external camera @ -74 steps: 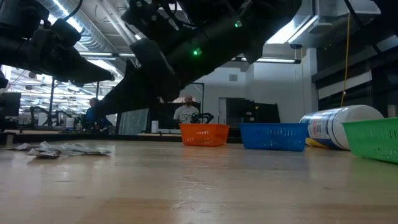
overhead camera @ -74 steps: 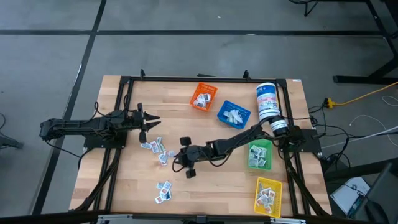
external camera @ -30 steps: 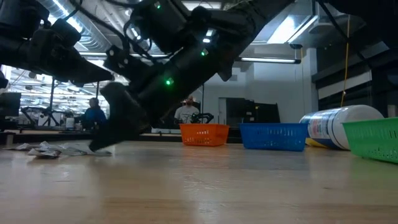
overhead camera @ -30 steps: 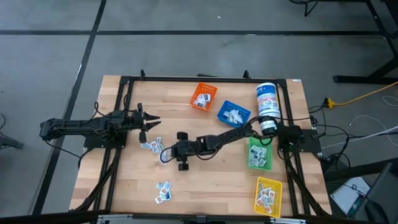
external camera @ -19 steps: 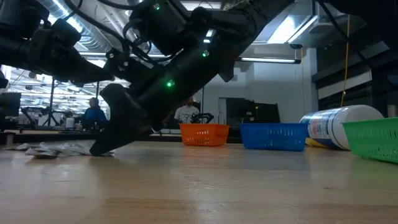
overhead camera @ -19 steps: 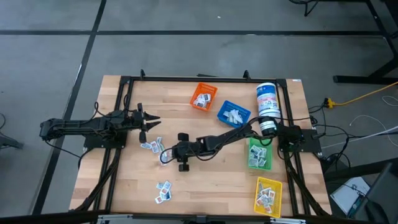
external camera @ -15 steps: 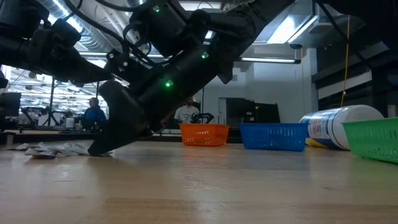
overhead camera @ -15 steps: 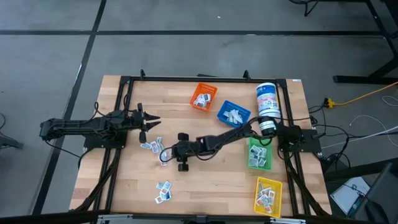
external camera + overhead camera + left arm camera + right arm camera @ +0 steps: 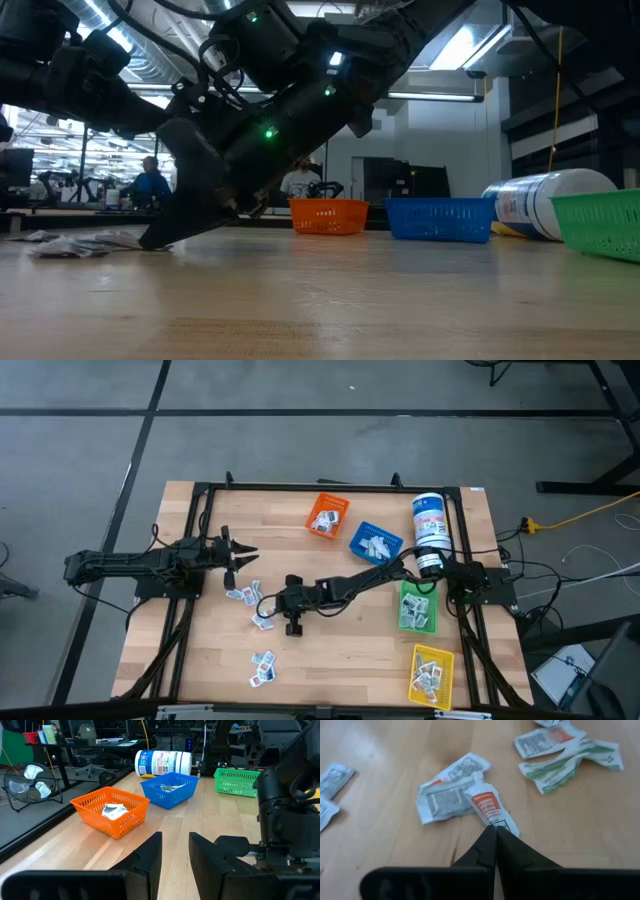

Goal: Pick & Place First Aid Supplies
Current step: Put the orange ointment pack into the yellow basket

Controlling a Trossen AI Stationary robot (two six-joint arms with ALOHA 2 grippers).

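The right hand [image 9: 495,831] is pinched shut on the end of a small white packet [image 9: 489,808] with orange print, low on the wooden surface [image 9: 330,660] among other scattered packets [image 9: 447,795].

Your packets [image 9: 250,601], small flat white sachets loose mid-table, one orange-printed packet [image 9: 489,807] pinched at its end, overlapping a grey-printed one [image 9: 449,797], more packets [image 9: 262,668] nearer the front edge.

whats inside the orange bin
The orange bin holds at least one small white packet with dark print, lying on its floor. The near wall hides the rest of the floor, so more may lie there unseen.
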